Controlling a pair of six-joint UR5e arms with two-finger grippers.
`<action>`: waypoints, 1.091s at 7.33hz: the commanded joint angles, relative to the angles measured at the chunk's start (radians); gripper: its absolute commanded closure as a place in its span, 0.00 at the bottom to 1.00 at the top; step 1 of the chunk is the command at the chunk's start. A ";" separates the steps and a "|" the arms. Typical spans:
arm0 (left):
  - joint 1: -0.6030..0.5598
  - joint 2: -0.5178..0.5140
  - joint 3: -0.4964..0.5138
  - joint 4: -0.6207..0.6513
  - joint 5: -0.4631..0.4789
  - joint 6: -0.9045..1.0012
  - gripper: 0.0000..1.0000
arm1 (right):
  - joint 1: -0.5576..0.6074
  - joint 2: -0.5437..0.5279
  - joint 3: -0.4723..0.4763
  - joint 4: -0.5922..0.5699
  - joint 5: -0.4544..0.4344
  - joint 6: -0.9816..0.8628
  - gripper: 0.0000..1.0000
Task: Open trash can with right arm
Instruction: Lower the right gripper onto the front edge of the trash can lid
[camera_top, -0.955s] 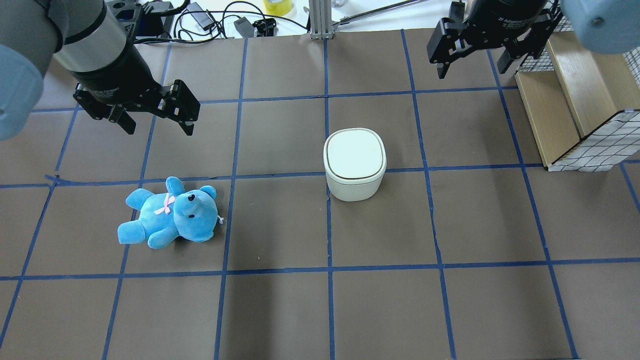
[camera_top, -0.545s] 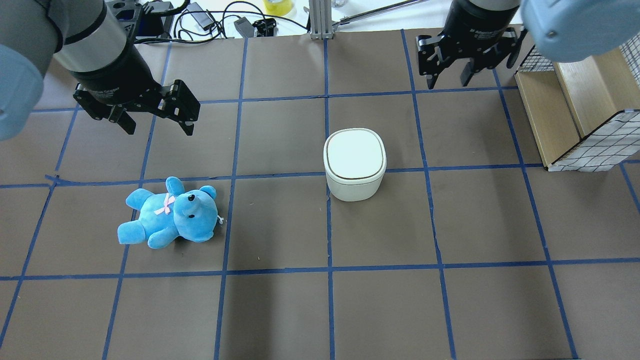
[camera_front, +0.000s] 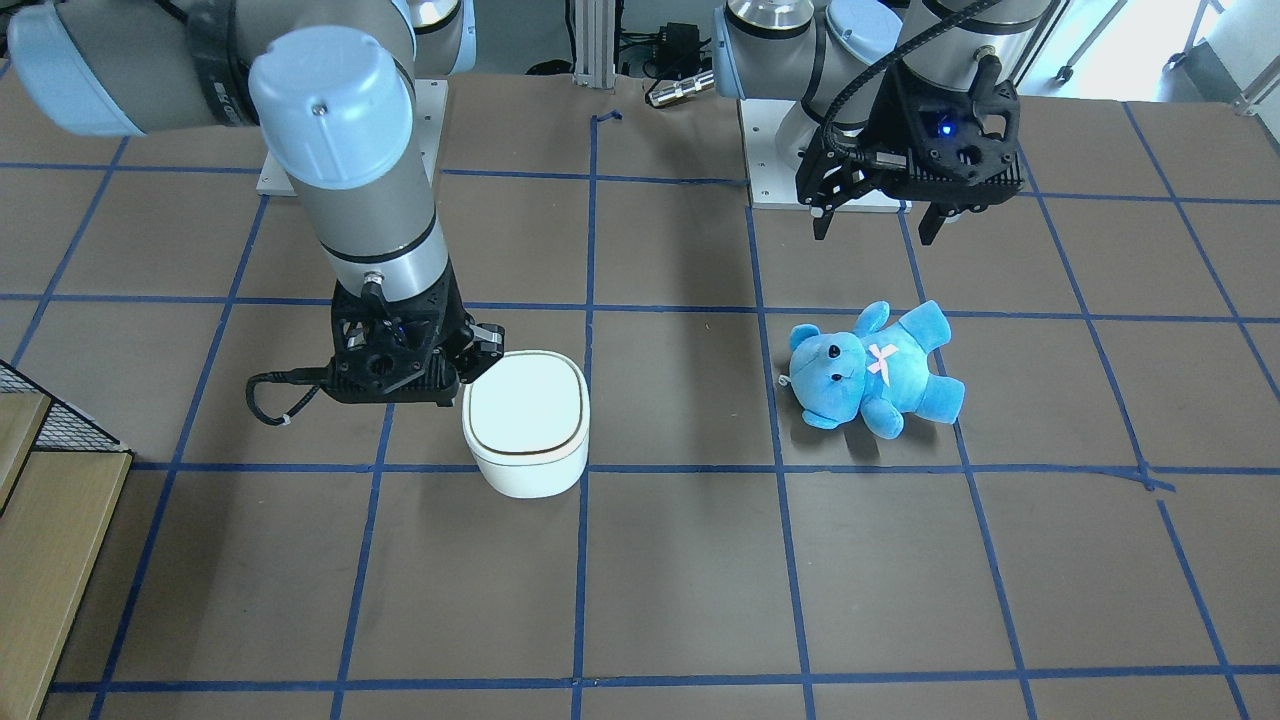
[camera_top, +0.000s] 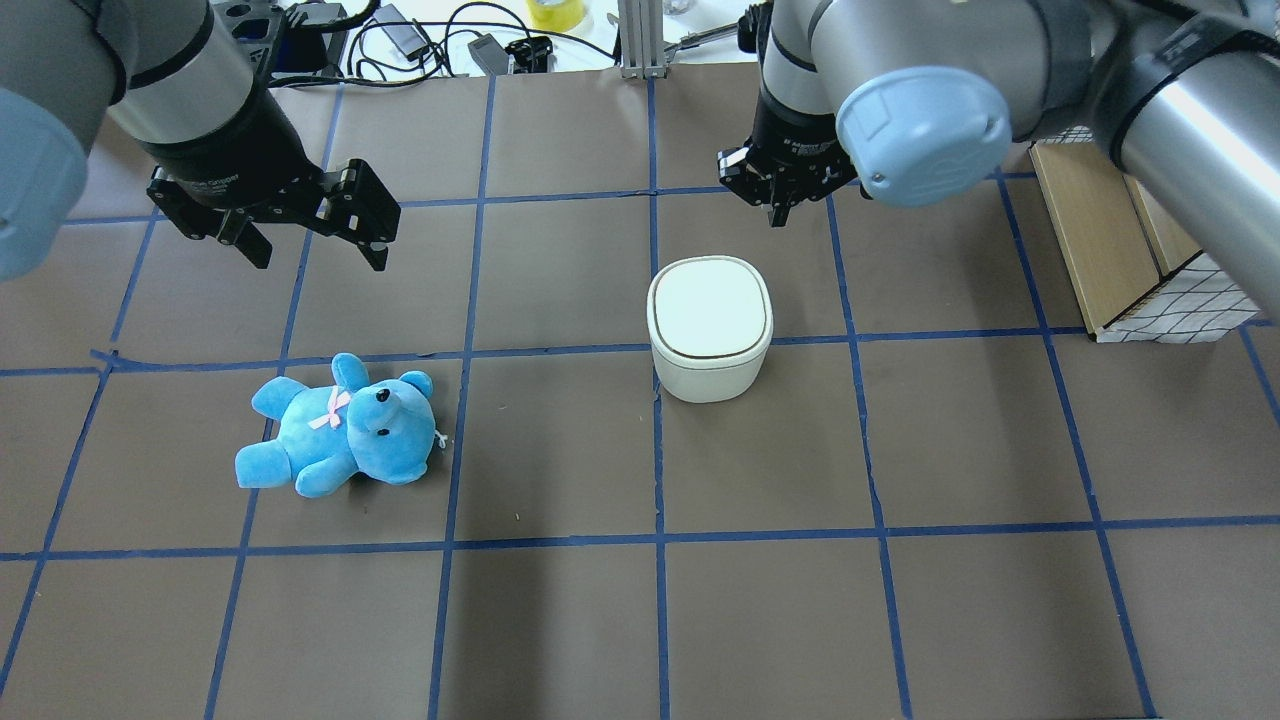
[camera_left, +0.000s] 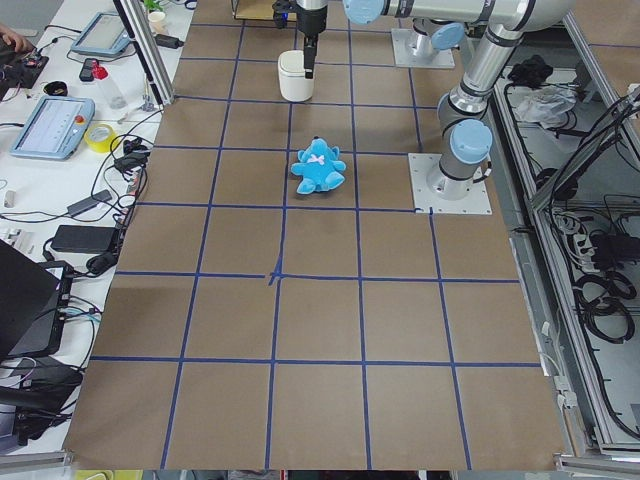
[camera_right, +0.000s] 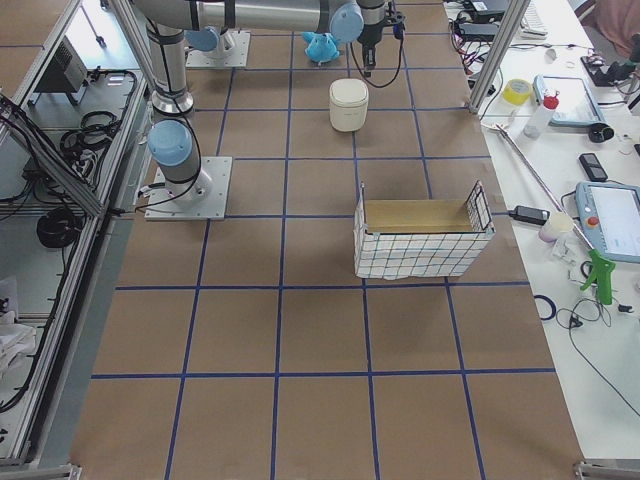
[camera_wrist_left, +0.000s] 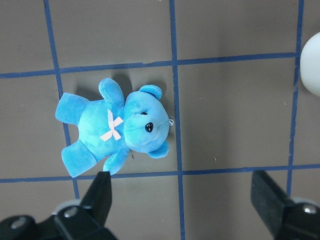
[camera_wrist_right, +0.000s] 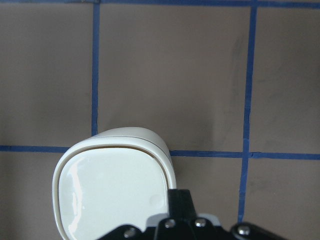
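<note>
Right gripper (camera_top: 778, 210) is hovering with fingers pressed together, gripping nothing, above one corner of the white trash can (camera_top: 710, 330), which is standing near table centre. Approach step is in hand. Next move is calling for a descent onto the lid (camera_front: 527, 408) edge to press or flip it. Lid is sitting closed, hiding any contents. Left gripper (camera_top: 318, 255) is hanging spread by the blue teddy bear (camera_top: 340, 428).

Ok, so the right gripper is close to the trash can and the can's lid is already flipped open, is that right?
Not quite: the lid is closed, not flipped open. The overhead exterior view shows the trash can with its lid lying flat in the rim, and the right gripper is indeed close to it.
</note>
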 joint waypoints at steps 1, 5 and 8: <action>0.000 0.000 0.000 0.000 0.000 -0.001 0.00 | 0.027 0.011 0.129 -0.127 0.004 0.004 1.00; 0.000 0.000 0.000 0.000 0.000 -0.001 0.00 | 0.032 0.026 0.173 -0.155 0.021 -0.001 1.00; 0.000 0.000 0.000 0.000 0.000 -0.001 0.00 | 0.030 -0.038 0.113 -0.134 0.009 0.002 0.05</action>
